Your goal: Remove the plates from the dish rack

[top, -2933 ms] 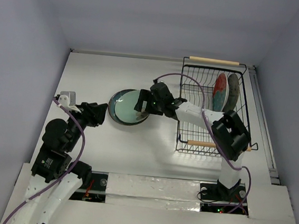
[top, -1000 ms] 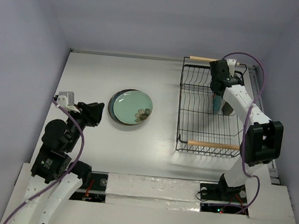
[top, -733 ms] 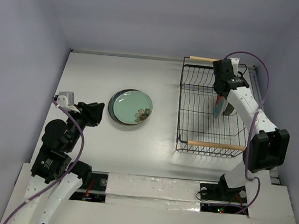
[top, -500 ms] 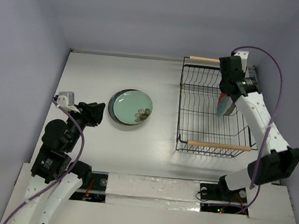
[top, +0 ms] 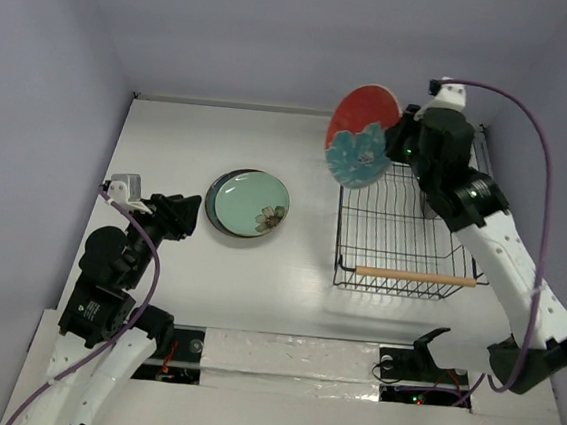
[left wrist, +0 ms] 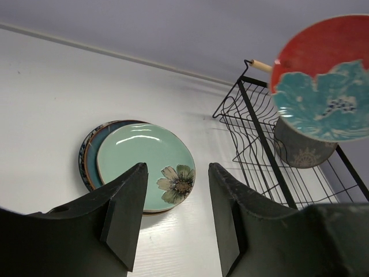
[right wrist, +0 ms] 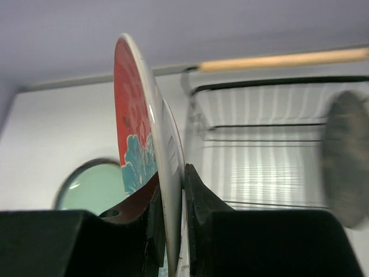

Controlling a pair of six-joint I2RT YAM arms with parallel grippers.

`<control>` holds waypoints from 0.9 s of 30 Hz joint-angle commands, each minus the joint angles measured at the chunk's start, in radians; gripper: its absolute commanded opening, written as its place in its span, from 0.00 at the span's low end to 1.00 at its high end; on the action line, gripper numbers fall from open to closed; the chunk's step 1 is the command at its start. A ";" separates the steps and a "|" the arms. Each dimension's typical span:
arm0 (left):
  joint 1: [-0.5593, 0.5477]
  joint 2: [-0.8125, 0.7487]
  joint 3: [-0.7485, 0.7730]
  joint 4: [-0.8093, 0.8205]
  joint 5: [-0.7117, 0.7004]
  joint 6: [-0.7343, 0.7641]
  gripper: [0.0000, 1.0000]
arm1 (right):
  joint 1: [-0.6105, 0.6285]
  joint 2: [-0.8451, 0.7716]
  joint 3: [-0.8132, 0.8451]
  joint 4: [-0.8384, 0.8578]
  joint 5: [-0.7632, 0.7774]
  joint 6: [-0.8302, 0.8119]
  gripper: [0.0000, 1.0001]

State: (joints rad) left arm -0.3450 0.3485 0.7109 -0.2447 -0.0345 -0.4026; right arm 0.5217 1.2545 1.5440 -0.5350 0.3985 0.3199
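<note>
My right gripper (top: 408, 144) (right wrist: 173, 186) is shut on the rim of the red plate with the blue flower (top: 359, 137) (right wrist: 134, 109) (left wrist: 326, 75). It holds the plate upright in the air over the far left corner of the black wire dish rack (top: 394, 273) (left wrist: 258, 144) (right wrist: 259, 86). A dark grey plate (left wrist: 302, 154) (right wrist: 343, 156) stands on edge inside the rack. On the table left of the rack lies a stack of plates with the mint green one (top: 250, 202) (left wrist: 144, 164) (right wrist: 92, 187) on top. My left gripper (top: 185, 215) (left wrist: 173, 213) is open near the stack, holding nothing.
The rack has wooden rod handles at its near end (top: 416, 277) and far end (right wrist: 277, 59). Pale walls close in the table at the back and on both sides. A metal rail (top: 505, 264) runs along the table's right edge.
My right arm has lifted the red plate up out of the rack and carried it towards the rack's far left corner. The left arm has stayed in place.
</note>
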 commanded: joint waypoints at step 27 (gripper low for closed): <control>0.014 0.023 -0.011 0.048 0.022 0.004 0.45 | 0.136 0.605 -0.185 0.900 -0.578 0.628 0.00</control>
State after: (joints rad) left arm -0.3382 0.3592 0.7105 -0.2440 -0.0269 -0.4026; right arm 0.6559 1.8938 1.3605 0.0639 -0.1249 0.8383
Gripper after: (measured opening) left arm 0.447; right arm 0.196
